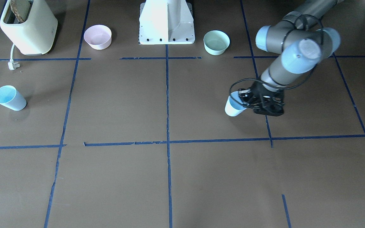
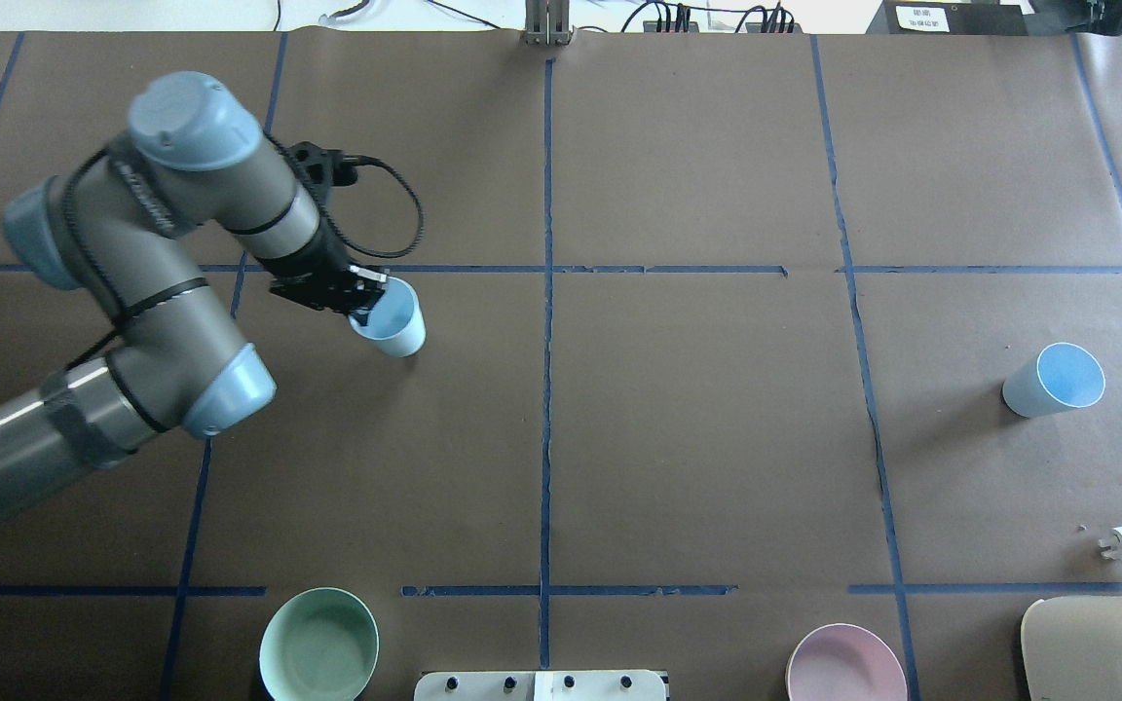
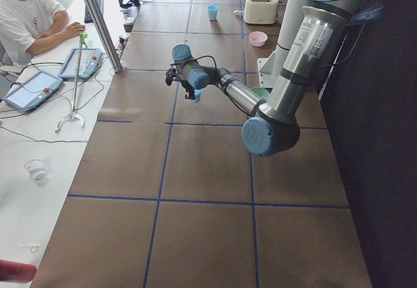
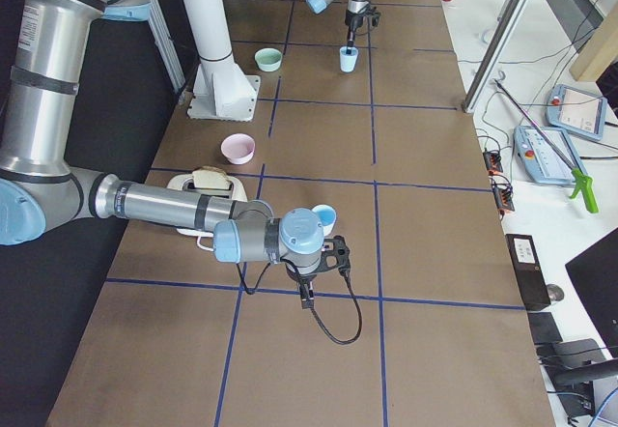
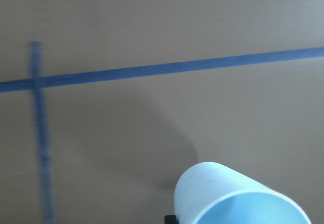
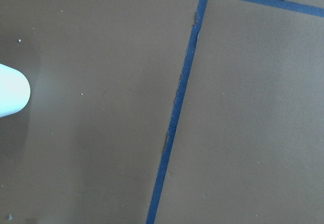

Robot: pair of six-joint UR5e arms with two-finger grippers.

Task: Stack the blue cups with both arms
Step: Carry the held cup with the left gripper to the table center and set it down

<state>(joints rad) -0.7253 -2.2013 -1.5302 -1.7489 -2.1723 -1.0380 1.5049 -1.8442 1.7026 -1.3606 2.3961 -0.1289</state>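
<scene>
While rim-first in the closed left end effector (image 2: 363,310), one blue cup (image 2: 399,333), tilted.

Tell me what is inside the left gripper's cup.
One jaw of the left gripper dips inside the cup, clamped on its rim. Otherwise only blue wall shows; the gripper hides part of the bottom.

Left claw (image 1: 244,100): fingertips partly masked by its own body and by the rim of the near cup (image 1: 233,109) — grip closed on that rim. Left wrist view cuts that cup at the bottom edge; tape line (image 5: 43,148) blurred. Right claw (image 4: 340,253) shows open and empty in the right view. Far cup (image 6: 10,98) cropped to its base in the right wrist view; toaster (image 2: 1102,647) cropped at the corner.
</scene>
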